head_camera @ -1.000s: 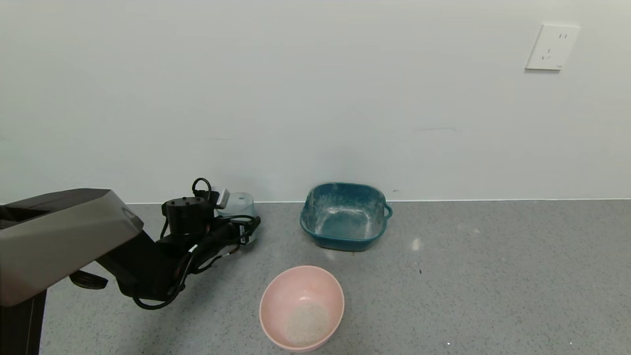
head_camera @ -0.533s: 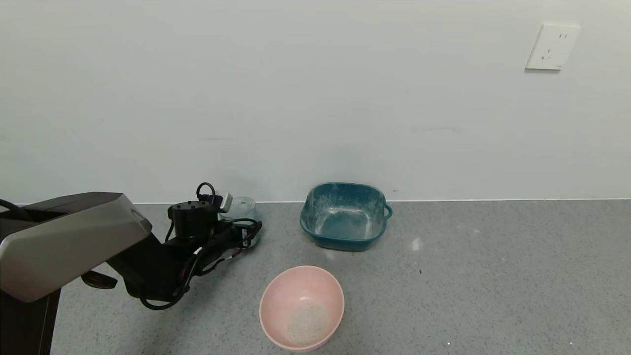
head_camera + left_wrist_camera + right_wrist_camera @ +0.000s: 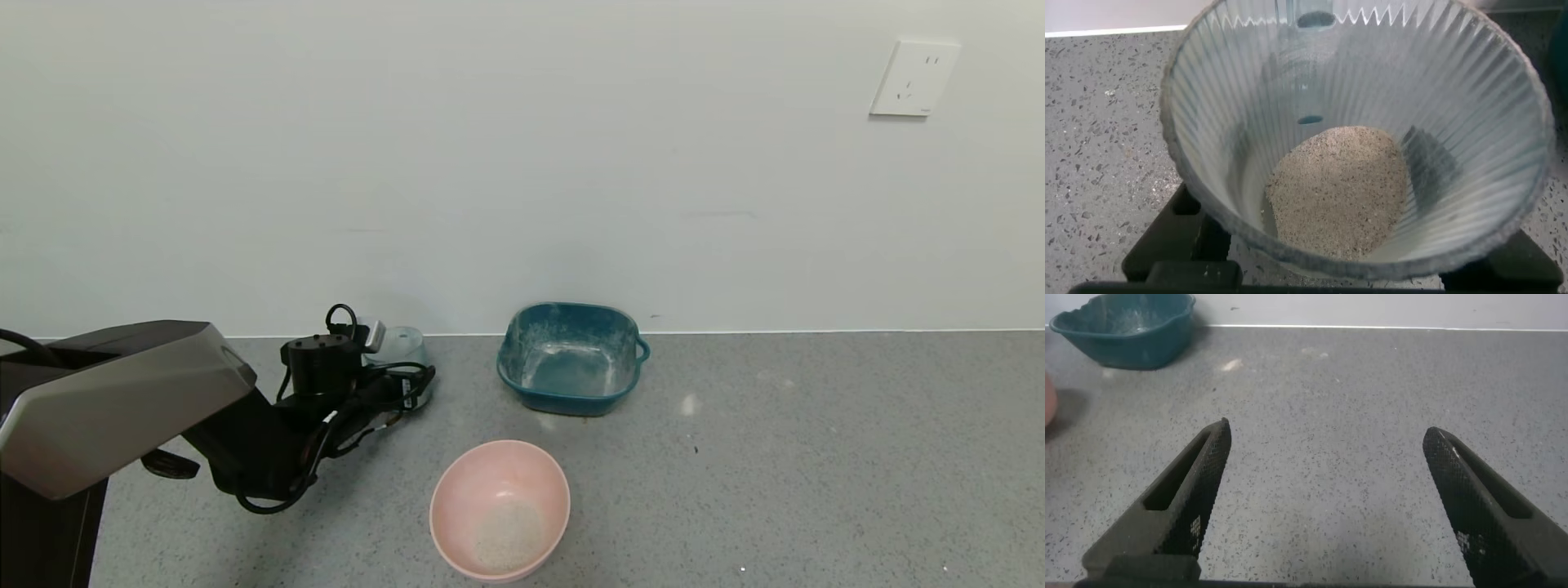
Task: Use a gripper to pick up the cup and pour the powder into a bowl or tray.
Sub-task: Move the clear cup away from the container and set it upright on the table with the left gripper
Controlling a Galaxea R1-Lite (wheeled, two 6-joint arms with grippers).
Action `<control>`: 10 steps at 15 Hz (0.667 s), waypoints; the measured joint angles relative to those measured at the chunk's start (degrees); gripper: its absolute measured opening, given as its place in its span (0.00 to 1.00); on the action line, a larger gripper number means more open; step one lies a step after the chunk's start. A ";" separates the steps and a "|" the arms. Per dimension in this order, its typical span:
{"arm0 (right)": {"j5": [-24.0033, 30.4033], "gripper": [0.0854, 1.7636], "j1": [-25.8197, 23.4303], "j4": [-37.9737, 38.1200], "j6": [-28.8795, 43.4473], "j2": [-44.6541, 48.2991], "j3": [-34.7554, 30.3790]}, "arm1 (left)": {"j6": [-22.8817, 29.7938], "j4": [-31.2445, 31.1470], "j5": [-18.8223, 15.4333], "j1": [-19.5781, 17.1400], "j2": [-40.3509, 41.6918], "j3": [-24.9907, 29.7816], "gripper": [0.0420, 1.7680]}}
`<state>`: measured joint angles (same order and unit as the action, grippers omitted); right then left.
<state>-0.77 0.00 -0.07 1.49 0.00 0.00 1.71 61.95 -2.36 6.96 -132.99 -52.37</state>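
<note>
The cup (image 3: 1351, 139) sits on the counter by the wall, with powder (image 3: 1339, 188) inside. My left gripper (image 3: 400, 384) is around it; I cannot tell if it squeezes. Next I let go of it and back away. My right gripper (image 3: 1331, 498) waits open.

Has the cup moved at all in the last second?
Yes, slightly. With the left gripper at it, the cup has come down a little and shifted right toward the fixed teal tray.
</note>
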 joint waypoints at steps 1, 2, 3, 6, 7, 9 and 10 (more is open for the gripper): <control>0.00 0.97 0.00 0.00 0.00 0.00 0.00 | -0.02 -0.07 0.00 0.00 -0.01 0.02 0.80; -0.02 0.97 0.00 0.00 -0.01 0.00 0.00 | 0.00 -0.10 -0.02 0.00 -0.01 0.09 0.82; 0.00 0.97 0.00 0.00 0.00 0.00 0.00 | 0.05 -0.29 0.00 0.00 -0.06 0.12 0.84; 0.00 0.97 0.00 0.00 0.00 0.00 0.00 | 0.13 -0.40 0.02 -0.02 0.16 0.41 0.88; -0.02 0.97 0.00 0.00 0.00 0.00 0.00 | 0.13 -0.77 0.02 0.00 0.51 0.63 0.89; 0.00 0.97 0.00 0.00 0.00 0.00 0.00 | 0.09 -2.43 0.09 0.00 1.73 1.18 0.91; 0.00 0.97 0.00 0.00 0.00 0.00 0.00 | 0.02 -3.99 0.13 0.00 2.76 1.57 0.92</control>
<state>-0.77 0.00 -0.07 1.49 0.00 0.00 1.73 57.97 -2.23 6.96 -130.23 -50.80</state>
